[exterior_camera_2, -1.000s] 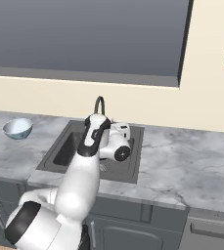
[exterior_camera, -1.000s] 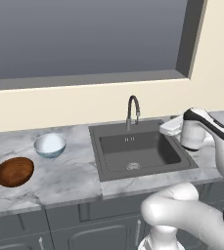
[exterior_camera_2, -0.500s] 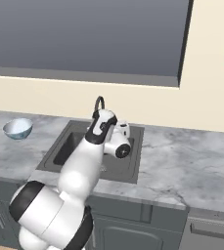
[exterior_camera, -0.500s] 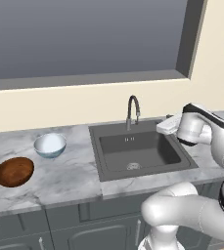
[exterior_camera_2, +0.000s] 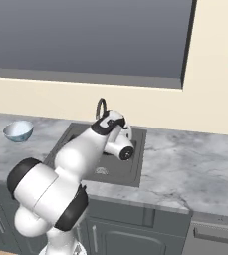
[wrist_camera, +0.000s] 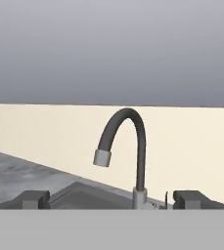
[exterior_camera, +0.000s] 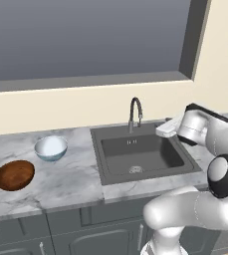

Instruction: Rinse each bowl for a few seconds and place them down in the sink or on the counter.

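- Two bowls sit left of the sink (exterior_camera: pixel 144 157): pale bowl (exterior_camera: pixel 51 148) nearer, brown bowl (exterior_camera: pixel 14 175) farther.
- Gripper (wrist_camera: pixel 113 199) faces the faucet (wrist_camera: pixel 128 146), jaws wide, holding nothing.

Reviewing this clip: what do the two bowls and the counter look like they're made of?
Pale bowl: glossy blue-white, likely glazed ceramic, judging by its sheen. Brown bowl: dark reddish-brown, matte, seemingly wood. Counter: light grey-white with darker veining, apparently polished marble or similar stone.
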{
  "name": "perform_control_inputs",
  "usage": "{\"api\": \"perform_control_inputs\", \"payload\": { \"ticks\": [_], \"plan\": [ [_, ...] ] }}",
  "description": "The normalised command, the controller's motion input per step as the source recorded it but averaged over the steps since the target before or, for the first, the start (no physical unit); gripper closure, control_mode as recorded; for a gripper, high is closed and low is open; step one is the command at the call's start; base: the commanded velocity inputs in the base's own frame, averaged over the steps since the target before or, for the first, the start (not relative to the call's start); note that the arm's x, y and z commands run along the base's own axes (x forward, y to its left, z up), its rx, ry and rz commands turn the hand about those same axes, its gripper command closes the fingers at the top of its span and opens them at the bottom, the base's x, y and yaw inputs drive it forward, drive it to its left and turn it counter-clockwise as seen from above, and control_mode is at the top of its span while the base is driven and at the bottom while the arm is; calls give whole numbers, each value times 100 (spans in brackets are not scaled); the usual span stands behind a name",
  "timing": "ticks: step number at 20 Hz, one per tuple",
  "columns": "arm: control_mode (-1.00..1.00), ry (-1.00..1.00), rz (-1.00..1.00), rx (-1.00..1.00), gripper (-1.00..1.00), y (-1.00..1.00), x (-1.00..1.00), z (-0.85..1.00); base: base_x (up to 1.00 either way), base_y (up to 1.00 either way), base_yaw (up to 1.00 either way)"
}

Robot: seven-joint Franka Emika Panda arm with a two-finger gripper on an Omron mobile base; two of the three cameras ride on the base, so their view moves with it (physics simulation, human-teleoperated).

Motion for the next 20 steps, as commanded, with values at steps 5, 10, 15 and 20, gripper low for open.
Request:
{"api": "perform_control_inputs", "payload": {
  "ticks": [5, 10, 15, 20],
  "plan": [
    [-100, 0, 3, 0, -100, 0, 24, -6, 0, 0, 0],
    [-100, 0, 1, 0, -100, 0, 28, -5, 0, 0, 0],
    [-100, 1, 1, 1, -100, 0, 30, -10, 0, 0, 0],
    [-100, 2, 0, 2, -100, 4, 22, -20, 0, 0, 0]
  ]
}}
